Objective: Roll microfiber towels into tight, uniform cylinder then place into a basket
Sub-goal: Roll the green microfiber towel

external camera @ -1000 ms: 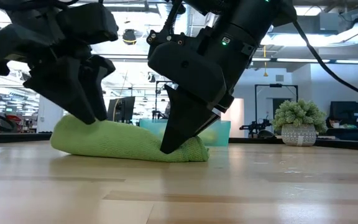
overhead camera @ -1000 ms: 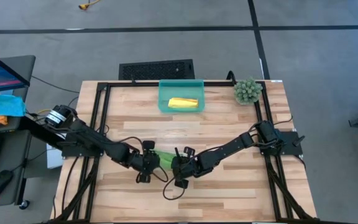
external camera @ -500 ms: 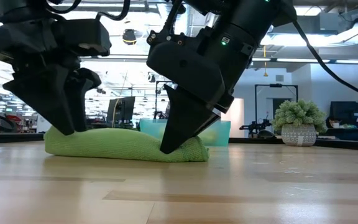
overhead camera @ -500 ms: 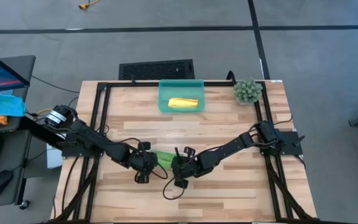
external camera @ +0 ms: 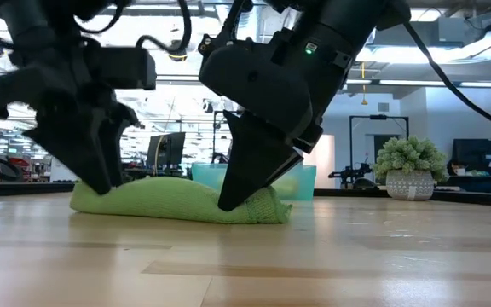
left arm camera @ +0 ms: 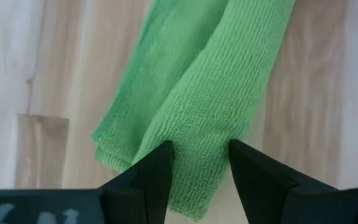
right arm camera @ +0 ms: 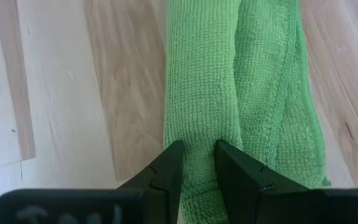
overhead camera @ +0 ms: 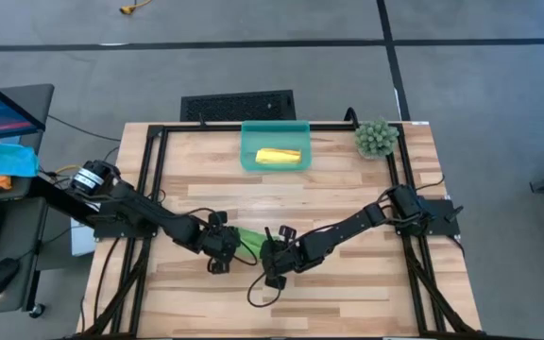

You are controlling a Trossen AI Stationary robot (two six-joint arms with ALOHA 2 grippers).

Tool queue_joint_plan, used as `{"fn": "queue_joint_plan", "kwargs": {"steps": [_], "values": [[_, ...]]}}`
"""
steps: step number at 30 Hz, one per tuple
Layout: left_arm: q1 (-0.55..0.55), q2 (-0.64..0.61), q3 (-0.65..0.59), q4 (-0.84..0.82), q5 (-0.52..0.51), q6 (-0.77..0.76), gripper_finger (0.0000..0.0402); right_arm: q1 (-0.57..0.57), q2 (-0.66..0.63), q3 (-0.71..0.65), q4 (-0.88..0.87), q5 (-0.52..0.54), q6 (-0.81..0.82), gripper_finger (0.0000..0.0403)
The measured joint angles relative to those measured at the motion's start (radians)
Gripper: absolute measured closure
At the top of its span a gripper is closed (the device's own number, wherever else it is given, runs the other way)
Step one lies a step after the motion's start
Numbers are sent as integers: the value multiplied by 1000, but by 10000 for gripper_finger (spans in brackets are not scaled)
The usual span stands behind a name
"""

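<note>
High view: both grippers (overhead camera: pixel 218 247) (overhead camera: pixel 274 260) pinch, mostly hiding, the green towel (overhead camera: pixel 249 242).

Grey floor (overhead camera: pixel 253 66) crossed by dark seams surrounds the wooden tabletop (overhead camera: pixel 348 189); a desk (overhead camera: pixel 12 217) stands at nine o'clock, ceiling lights (external camera: pixel 450 64) glow overhead.

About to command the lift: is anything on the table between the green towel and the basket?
Nothing visible. The green towel lies rolled between the left gripper and right gripper, both pinching it. The wood up to the basket shows bare; the potted plant sits off to its side.
</note>
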Motion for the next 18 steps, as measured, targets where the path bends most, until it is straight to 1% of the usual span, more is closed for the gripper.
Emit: {"fn": "queue_joint_plan", "kwargs": {"steps": [8, 12, 18], "values": [[-2, 124, 6, 59, -14, 29, 249, 0, -1, 2, -17, 1, -3, 285], [-1, 132, 6, 63, -5, 13, 249, 0, -1, 2, -19, 1, -4, 285], [-4, 133, 6, 55, 24, -17, 249, -1, -3, 3, -20, -50, -38, 280]]}}
